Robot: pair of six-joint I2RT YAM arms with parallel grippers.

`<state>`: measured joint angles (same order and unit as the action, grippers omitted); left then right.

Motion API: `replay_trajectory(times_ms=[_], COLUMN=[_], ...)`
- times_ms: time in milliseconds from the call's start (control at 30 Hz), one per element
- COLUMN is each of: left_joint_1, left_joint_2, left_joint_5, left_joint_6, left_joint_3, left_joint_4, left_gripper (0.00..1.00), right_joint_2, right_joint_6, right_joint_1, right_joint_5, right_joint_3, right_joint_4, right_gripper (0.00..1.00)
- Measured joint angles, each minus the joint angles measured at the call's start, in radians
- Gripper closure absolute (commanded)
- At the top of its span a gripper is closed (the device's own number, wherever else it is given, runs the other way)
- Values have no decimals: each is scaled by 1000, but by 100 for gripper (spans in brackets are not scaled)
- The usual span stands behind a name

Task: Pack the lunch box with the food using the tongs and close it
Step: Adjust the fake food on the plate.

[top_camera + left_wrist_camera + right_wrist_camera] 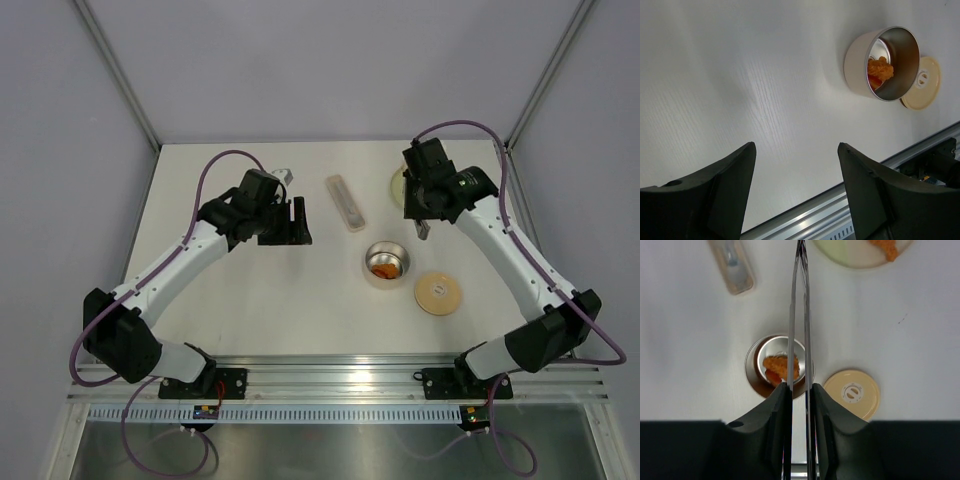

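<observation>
Since the tongs [800, 255] have to do the picking, the right gripper [798, 390] has its fingers [775, 410] pinched on their two thin arms. The squeeze brings those arms almost together.
- The tongs run straight out ahead of the fingers. Their tips reach the edge of the right wrist view, so I cannot tell whether they hold anything.
- Directly under the fingers and the tong arms is the lunch box [762, 347], open, with orange food [782, 365] already in its steel bottom.
- Just right of the box the lid [852, 393] lies flat on the table [740, 75], off so that pieces can go in.
- Far ahead, near the tong tips, is a plate [850, 252] with one orange piece [885, 246] on it. This is probably the next pick.
- Ahead and to the left lies a pale oblong case [731, 265], well apart.

The left gripper [796, 150] hovers above bare table with its fingers [725, 190] spread wide, holding nothing. The box is ahead of it and to its right, well apart. My guess is that it waits there to steady the box or handle the lid.

Judgement: packing is partly done and closing has not begun.
</observation>
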<state>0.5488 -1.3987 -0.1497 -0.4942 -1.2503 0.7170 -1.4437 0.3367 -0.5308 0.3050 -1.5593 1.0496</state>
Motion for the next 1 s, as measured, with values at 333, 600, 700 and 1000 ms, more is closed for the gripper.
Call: replay_trajectory(times_ms=[333,600,700,1000], left_joint_1=[-1,-1,-1,-1], left_joint_2=[1,3,3,3], left_joint_5=[-2,-3,-3,0], left_joint_6=[-4,-4,-5,-4], left_joint_3=[18,27,41,49], left_joint_4=[-6,-13,-14,-11], left_gripper=[29,29,29,29], right_joint_2=[-173,-343,-397,-535], right_joint_6=[-39,-45,-48,-67], right_joint_1=[270,412,445,488], right_joint_5=[-37,-77,-90,-117], right_joint_3=[-156,-232,-254,-358], right_joint_4=[-57,-90,-96,-95], right_gripper=[73,75,75,76])
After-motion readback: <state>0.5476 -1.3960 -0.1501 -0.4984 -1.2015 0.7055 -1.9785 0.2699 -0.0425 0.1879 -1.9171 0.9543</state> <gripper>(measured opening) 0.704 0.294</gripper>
